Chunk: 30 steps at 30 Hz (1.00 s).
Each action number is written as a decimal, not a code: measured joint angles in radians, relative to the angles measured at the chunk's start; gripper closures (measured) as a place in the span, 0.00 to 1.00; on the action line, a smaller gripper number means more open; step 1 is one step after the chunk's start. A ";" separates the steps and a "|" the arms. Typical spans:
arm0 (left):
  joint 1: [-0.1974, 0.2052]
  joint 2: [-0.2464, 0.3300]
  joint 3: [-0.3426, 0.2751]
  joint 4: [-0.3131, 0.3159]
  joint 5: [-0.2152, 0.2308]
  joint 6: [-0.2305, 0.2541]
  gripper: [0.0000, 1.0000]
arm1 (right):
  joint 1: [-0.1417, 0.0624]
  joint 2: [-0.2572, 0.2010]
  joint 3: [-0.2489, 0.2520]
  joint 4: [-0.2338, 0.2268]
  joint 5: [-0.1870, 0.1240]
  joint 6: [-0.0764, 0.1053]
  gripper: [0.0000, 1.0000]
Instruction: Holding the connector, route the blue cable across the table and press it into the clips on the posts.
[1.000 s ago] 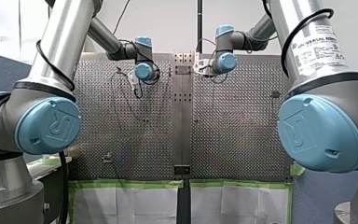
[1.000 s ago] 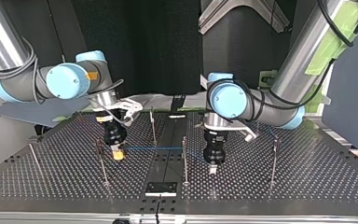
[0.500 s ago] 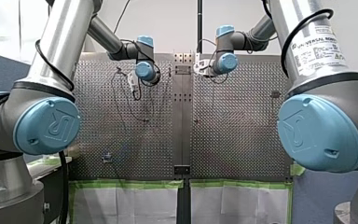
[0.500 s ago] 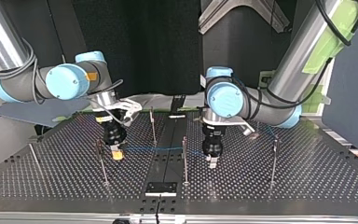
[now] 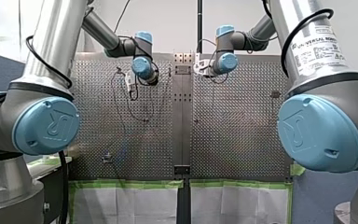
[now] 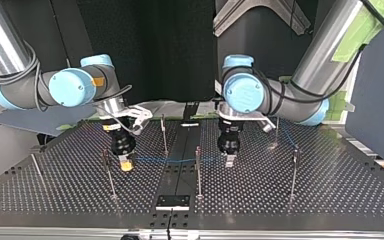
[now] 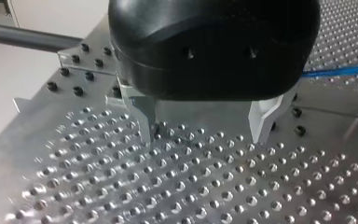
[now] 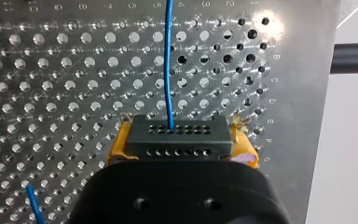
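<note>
In the right wrist view my right gripper (image 8: 177, 142) has its yellow pads (image 8: 121, 144) shut on a black connector (image 8: 177, 135). The thin blue cable (image 8: 168, 65) leaves the connector and runs ahead over the perforated table. In the top view that gripper (image 6: 125, 164) hangs low at the left, and the blue cable (image 6: 175, 160) stretches level past a middle post (image 6: 198, 167) toward my left gripper (image 6: 228, 160). My left gripper (image 7: 204, 135) is open just above the table with nothing between its metal fingers (image 7: 144, 121). The cable (image 7: 340, 71) passes beside it.
Several thin posts stand on the table in the top view, among them one by my right gripper (image 6: 109, 175), one behind the cable (image 6: 164, 132) and one at the right (image 6: 293, 170). A black plate (image 6: 172, 201) lies at the near edge.
My left gripper has drawn back from the near side of the top view toward the cable line. My right gripper has stayed in place with the connector.
</note>
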State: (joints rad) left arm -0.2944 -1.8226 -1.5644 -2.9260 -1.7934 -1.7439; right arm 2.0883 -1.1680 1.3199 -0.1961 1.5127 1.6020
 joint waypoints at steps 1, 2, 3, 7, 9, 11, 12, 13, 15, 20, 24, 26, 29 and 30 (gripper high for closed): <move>-0.001 0.011 -0.012 0.000 0.000 0.000 0.00 | 0.000 0.000 0.000 0.000 0.000 0.000 1.00; -0.001 0.020 -0.020 0.001 0.000 0.000 0.00 | 0.000 0.000 0.000 0.000 0.000 0.000 1.00; -0.002 0.032 -0.032 0.001 0.000 0.000 0.00 | 0.000 0.000 0.000 0.001 0.000 0.000 1.00; -0.005 0.065 -0.057 -0.001 0.001 0.001 0.00 | 0.000 -0.001 0.000 0.002 0.000 0.000 1.00; -0.006 0.081 -0.061 -0.002 0.001 0.001 0.00 | 0.000 -0.002 0.000 0.003 0.000 0.000 1.00; -0.006 0.088 -0.063 -0.002 0.001 0.001 0.00 | 0.000 -0.005 0.000 0.003 0.000 0.000 1.00; -0.007 0.091 -0.064 -0.002 0.001 0.001 0.00 | 0.000 -0.006 0.000 0.004 0.000 0.001 1.00; -0.008 0.094 -0.065 -0.001 0.002 0.000 0.00 | 0.000 -0.008 0.000 0.004 0.001 0.001 1.00; -0.016 0.103 -0.073 0.002 0.002 -0.005 0.00 | -0.001 -0.013 0.000 0.004 0.002 0.002 1.00; -0.042 0.138 -0.108 -0.003 0.002 -0.009 0.00 | -0.002 -0.028 0.003 0.005 0.004 0.005 1.00; -0.059 0.175 -0.140 -0.004 0.001 -0.007 0.00 | -0.004 -0.033 0.007 0.006 0.008 0.006 1.00; -0.064 0.190 -0.150 -0.001 0.001 -0.007 0.00 | -0.005 -0.034 0.008 0.007 0.011 0.006 1.00; -0.074 0.208 -0.159 0.009 0.001 -0.006 0.00 | -0.006 -0.035 0.009 0.008 0.013 0.006 1.00; -0.078 0.211 -0.160 0.013 0.002 -0.002 0.00 | -0.006 -0.035 0.009 0.008 0.013 0.006 1.00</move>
State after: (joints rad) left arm -0.3722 -1.6115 -1.7246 -2.9126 -1.7916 -1.7456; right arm 2.0827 -1.2032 1.3284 -0.1880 1.5259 1.6079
